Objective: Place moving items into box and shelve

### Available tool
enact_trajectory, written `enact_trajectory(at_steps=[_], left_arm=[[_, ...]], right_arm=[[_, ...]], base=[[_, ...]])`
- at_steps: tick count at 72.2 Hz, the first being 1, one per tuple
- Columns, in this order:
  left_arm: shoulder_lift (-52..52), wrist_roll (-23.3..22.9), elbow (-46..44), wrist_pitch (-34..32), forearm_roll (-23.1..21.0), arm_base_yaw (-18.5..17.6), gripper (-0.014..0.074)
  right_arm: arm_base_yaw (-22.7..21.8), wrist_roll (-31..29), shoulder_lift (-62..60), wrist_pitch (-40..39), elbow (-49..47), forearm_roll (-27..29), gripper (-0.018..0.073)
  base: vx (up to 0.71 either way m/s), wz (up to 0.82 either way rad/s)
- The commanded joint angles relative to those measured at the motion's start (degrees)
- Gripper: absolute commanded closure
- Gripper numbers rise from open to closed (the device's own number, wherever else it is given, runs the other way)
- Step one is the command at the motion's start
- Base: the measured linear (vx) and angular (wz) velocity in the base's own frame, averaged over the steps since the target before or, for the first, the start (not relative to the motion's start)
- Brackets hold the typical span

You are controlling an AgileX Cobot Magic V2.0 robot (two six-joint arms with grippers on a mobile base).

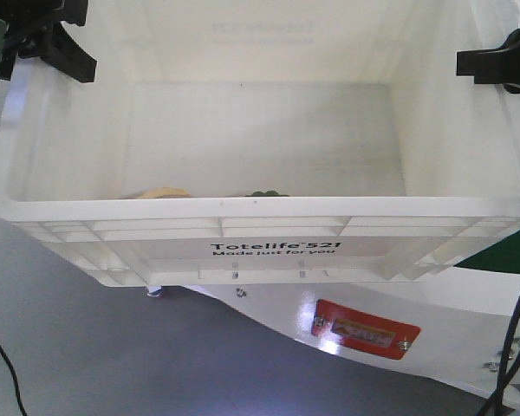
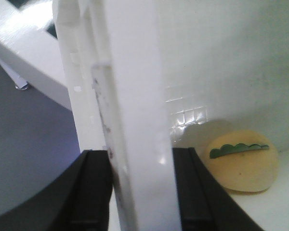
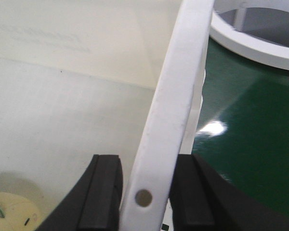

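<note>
A white plastic box [image 1: 269, 225] marked "Totelife 521" fills the front view, close to the camera. My left gripper [image 1: 61, 48] is shut on its left rim; in the left wrist view the gripper [image 2: 137, 155] has one finger on each side of the box wall [image 2: 130, 96]. My right gripper [image 1: 496, 62] is shut on the right rim [image 3: 173, 106], straddling it in the right wrist view [image 3: 147, 163]. Inside lie a yellow round item with a green scalloped strip [image 2: 243, 166], which peeks over the front wall [image 1: 160, 192], and a dark green item [image 1: 264, 193]. A pale yellow item [image 3: 9, 211] shows on the box floor.
Below the box is a white rounded body with a red label [image 1: 364, 334] and grey floor [image 1: 87, 347]. Black cables hang at the far left [image 1: 4, 364] and right [image 1: 516, 347]. Outside the right wall are a green surface [image 3: 245, 144] and a white ring [image 3: 260, 33].
</note>
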Motion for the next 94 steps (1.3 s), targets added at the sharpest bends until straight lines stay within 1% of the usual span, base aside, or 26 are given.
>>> enact_trajectory(at_steps=[1, 43, 94], left_arm=[[-2.9, 0.8, -2.8, -5.4, -6.2, -0.6, 0.0596], [-2.9, 0.8, -2.8, -5.2, -5.8, -0.6, 0.0596], [-2.9, 0.8, -2.8, -5.3, -5.7, -0.6, 0.0596]], right_arm=[[0.1, -2.3, -1.7, -5.0, -2.4, 4.9, 0.0568], [0.1, -2.3, -1.7, -4.2, -2.4, 4.9, 0.0568], [0.1, -2.3, -1.7, -3.8, -2.4, 4.9, 0.0568]], base=[[-0.23, 0.49], [-0.25, 0.61], [-0.21, 0.82]])
